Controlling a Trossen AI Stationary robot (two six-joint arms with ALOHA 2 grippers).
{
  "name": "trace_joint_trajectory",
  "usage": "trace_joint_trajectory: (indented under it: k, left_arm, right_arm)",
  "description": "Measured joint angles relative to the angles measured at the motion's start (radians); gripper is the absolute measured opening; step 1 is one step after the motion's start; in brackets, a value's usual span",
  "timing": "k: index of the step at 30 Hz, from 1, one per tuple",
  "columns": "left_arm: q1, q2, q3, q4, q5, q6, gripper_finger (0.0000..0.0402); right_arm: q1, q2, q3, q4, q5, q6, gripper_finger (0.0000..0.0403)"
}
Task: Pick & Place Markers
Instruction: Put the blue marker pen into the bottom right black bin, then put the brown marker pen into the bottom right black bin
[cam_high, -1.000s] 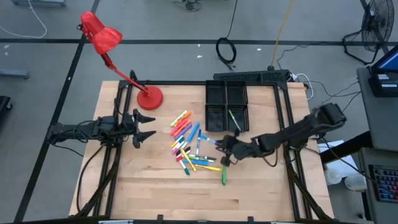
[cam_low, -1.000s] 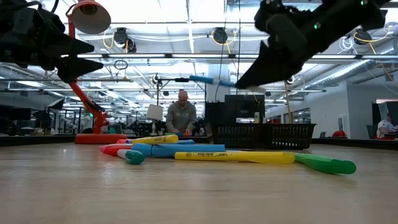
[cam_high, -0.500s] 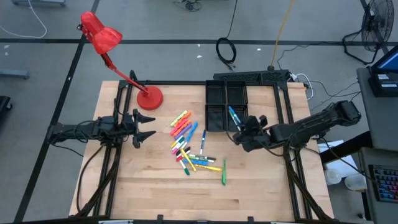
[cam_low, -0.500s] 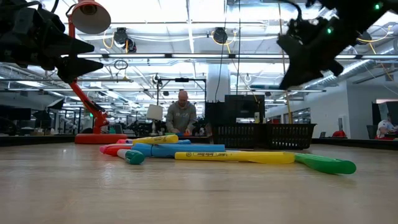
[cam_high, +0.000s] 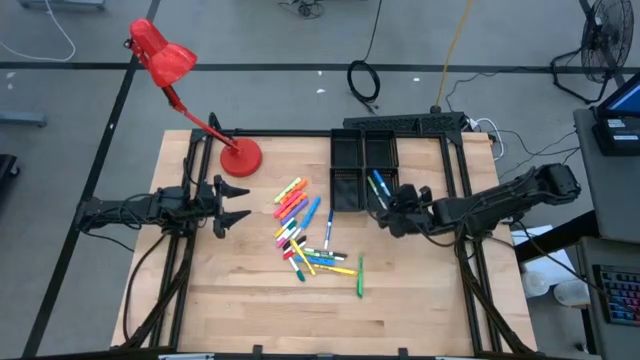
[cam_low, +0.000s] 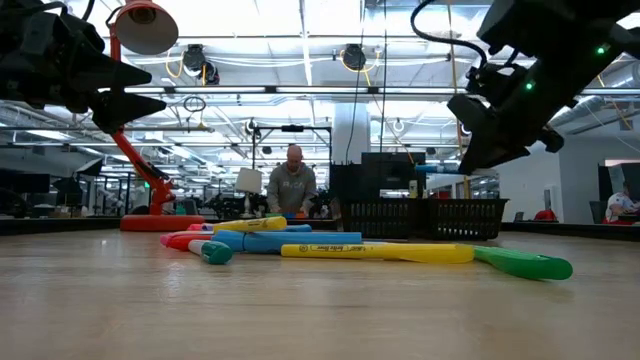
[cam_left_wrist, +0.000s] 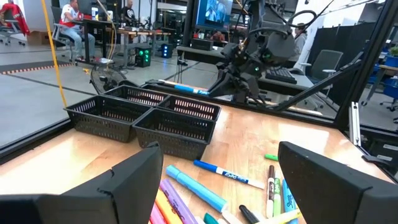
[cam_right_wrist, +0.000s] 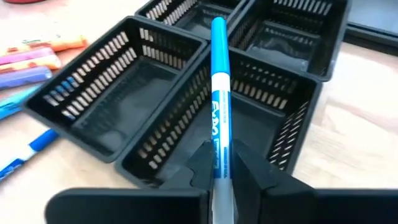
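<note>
1. A blue marker (cam_right_wrist: 219, 93) is pinched between the fingers of the right gripper (cam_right_wrist: 217, 165). It sticks out forward past the fingertips, with printed lettering along its barrel.
2. In the high view this blue marker (cam_high: 378, 186) hangs over the black tray (cam_high: 365, 170), above the near right compartment, with the right gripper (cam_high: 392, 208) just beside the tray's near right corner.
3. The low view shows the right gripper (cam_low: 478, 135) raised well above the table, the blue marker (cam_low: 440, 169) jutting out sideways from it over the tray (cam_low: 420, 215).
4. Most of the other markers (cam_high: 305, 232) lie scattered in a loose pile on the bare wood near the table's middle, to the left of the tray and apart from it. A green marker (cam_high: 360, 277) lies a little off from the pile, nearer the front edge.
5. The left gripper (cam_high: 232, 203) waits at the left side of the table, fingers spread wide and holding nothing, well apart from the pile.
6. The surface is a pale wooden table (cam_high: 250, 310) with a dark frame. A red desk lamp (cam_high: 165, 60) has its round base at the far left corner.
7. Around the table lie a grey floor and a coiled black cable (cam_high: 364, 82). Across the room, a person (cam_low: 292, 185) is at a bench under rows of ceiling lights.
</note>
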Motion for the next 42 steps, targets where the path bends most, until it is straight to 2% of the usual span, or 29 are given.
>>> trace_joint_trajectory:
  k: [7,14,24,34,38,42]
  left_arm:
    - [0.0,0.0,0.0,0.0,0.0,0.0,0.0324]
    - [0.0,0.0,0.0,0.0,0.0,0.0,0.0324]
    - [0.0,0.0,0.0,0.0,0.0,0.0,0.0324]
    - [0.0,0.0,0.0,0.0,0.0,0.0,0.0324]
    - [0.0,0.0,0.0,0.0,0.0,0.0,0.0324]
    - [0.0,0.0,0.0,0.0,0.0,0.0,0.0324]
  right_arm:
    - [-0.024,0.0,-0.036,0.028,0.0,-0.004,0.0033]
    - [-0.036,0.0,-0.059,0.104,0.0,-0.076,0.0031]
    - [-0.036,0.0,-0.059,0.107,0.002,-0.081,0.0061]
    - [-0.036,0.0,-0.059,0.132,0.035,-0.116,0.0068]
    - [-0.012,0.0,-0.06,0.331,0.02,-0.291,0.007]
    - [0.04,0.0,-0.06,0.668,-0.097,-0.535,0.0075]
